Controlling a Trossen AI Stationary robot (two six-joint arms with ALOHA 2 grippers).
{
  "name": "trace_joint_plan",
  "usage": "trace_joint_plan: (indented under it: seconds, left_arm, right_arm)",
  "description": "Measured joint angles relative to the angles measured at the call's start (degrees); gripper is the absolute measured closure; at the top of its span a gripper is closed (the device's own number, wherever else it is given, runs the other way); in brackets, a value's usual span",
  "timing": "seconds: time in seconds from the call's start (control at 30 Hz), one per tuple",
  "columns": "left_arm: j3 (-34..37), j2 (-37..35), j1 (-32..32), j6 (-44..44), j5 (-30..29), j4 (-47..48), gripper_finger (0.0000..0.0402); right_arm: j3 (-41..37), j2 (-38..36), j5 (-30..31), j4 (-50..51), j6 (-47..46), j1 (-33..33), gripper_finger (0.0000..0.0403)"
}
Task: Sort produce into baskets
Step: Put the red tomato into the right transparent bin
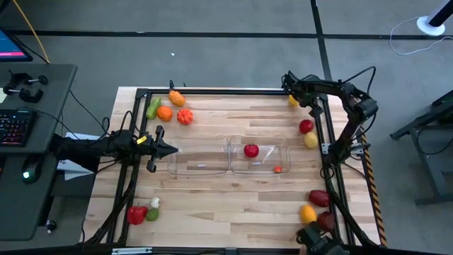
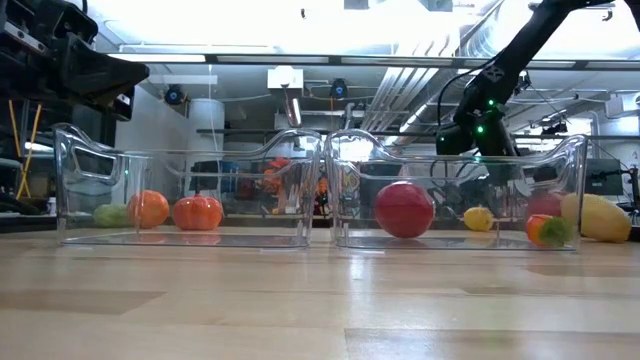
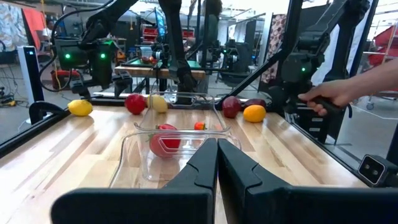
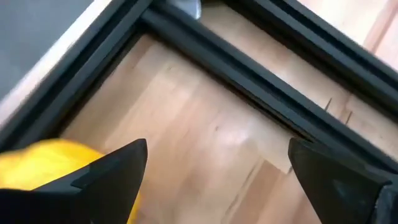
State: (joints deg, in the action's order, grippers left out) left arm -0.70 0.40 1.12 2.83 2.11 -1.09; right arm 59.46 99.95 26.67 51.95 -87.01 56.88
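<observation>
Yellow toy fruit (image 1: pixel 293 100) at table's one o'clock, spread right gripper (image 1: pixel 289 83) above; left gripper (image 1: pixel 172 149), pressed together, at nine o'clock beside clear plastic tubs (image 1: pixel 199 167).

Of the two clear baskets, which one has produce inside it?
The basket nearer the right arm: it holds a red piece and a small orange one. The basket beside the left gripper holds nothing.

left tub (image 2: pixel 90 170): empty | right tub (image 2: pixel 570 160): red fruit (image 2: pixel 404 209), small orange piece (image 2: pixel 540 229)
</observation>
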Motion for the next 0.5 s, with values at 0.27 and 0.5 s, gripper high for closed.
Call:
trace_joint_plan:
  seconds: [0.27,0.5]
  left_arm:
    - [0.0,0.0,0.0,0.0,0.0,0.0,0.0401]
    - [0.0,0.0,0.0,0.0,0.0,0.0,0.0401]
  right_arm:
    - [0.0,-5.2,2.9,1.3,20.0,-3.2,0.0020]
    - [0.0,-16.8,7.3,8.6,38.1,-9.6,0.0020]
